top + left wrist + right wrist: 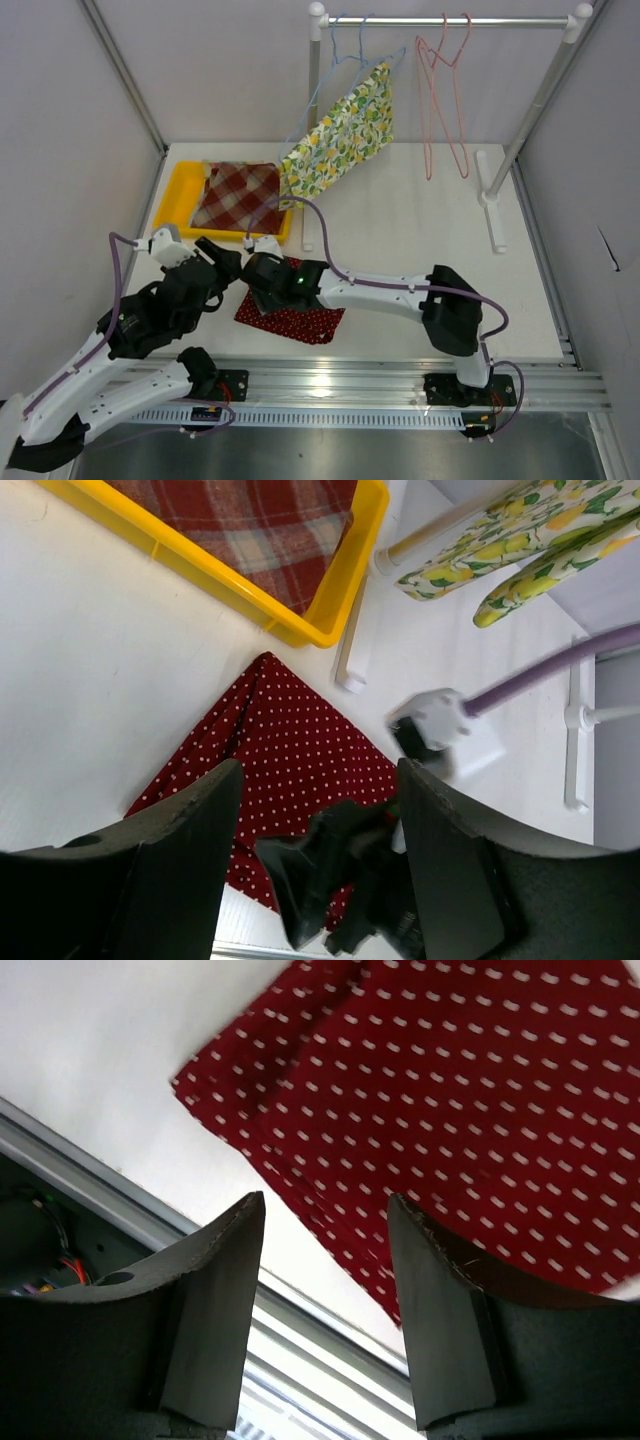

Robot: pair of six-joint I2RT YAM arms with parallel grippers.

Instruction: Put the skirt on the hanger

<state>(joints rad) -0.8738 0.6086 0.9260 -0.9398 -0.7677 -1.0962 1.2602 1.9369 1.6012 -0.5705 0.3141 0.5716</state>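
Observation:
The skirt point(305, 322) is red with white dots and lies flat on the white table near the front edge; it also shows in the left wrist view point(290, 745) and the right wrist view point(450, 1090). My right gripper point(266, 292) hovers over the skirt's left part, open, with its near hem and the table's edge showing between the fingers point(325, 1200). My left gripper point(226, 263) stands open just left of the skirt, nothing between its fingers point(320, 770). An empty pink hanger point(445, 90) hangs on the rail at the back.
A lemon-print skirt point(345, 135) hangs from a blue hanger on the same rail point(450, 20). A yellow tray point(178, 195) at back left holds a red plaid cloth point(238, 195). The rack's white feet point(490, 195) rest on the table. A metal rail point(400, 385) runs along the front.

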